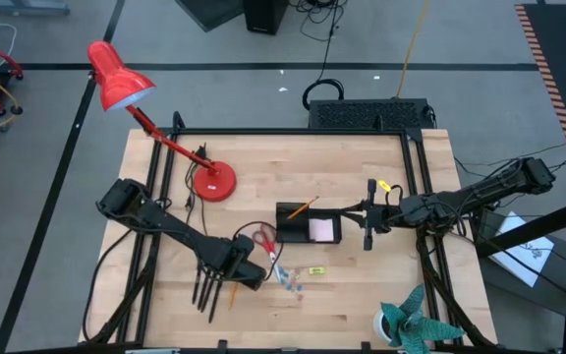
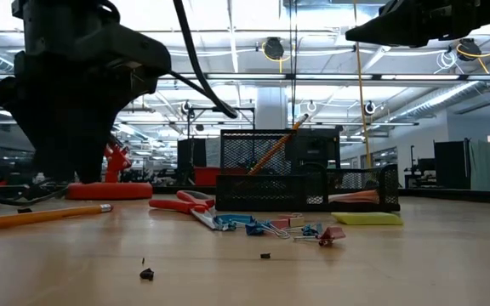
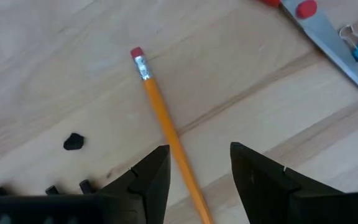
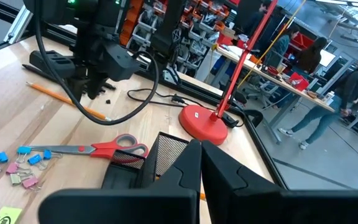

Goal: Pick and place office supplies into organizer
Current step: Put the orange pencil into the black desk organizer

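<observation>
My left gripper hangs low over an orange pencil lying flat on the table. Its open fingers stand on either side of the pencil without touching it. In the high view this gripper is near the table's near edge, beside dark pens. Red-handled scissors, bluish clips and a tiny yellow piece lie near the black organizer. The organizer holds a pink note pad and another pencil. My right gripper is shut and empty, raised by the organizer's right end.
A red desk lamp stands on the table's far left part, its cable trailing beside it. A teal leafy object sits at the near right corner. Small dark crumbs lie by the pencil. People stand in the room beyond the table.
</observation>
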Robot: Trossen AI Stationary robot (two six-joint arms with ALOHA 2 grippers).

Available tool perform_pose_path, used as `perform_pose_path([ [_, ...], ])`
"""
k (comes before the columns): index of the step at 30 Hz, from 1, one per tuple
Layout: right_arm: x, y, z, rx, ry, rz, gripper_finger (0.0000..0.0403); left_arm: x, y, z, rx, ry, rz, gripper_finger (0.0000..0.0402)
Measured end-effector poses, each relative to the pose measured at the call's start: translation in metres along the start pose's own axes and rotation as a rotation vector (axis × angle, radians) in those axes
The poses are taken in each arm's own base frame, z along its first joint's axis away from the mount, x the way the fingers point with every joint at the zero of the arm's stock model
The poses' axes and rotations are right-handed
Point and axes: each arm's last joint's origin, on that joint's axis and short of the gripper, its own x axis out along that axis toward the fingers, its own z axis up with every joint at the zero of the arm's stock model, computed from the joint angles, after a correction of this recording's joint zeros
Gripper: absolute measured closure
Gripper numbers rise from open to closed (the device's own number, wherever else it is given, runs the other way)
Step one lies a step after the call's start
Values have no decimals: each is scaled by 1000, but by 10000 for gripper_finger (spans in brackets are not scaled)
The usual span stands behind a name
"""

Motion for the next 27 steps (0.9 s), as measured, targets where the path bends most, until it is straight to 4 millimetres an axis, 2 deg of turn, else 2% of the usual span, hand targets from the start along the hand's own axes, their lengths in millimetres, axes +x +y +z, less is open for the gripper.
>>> perform_pose_path([
  [4,0,0,0,0,0,0,399,2,1,1,-26,7,-6,227],
  [12,0,0,0,1,0,0,399,23,9,-5,-73,63,-43,227],
  [27,0,0,0,1,0,0,399,37,18,-9,-69,105,-69,227],
])
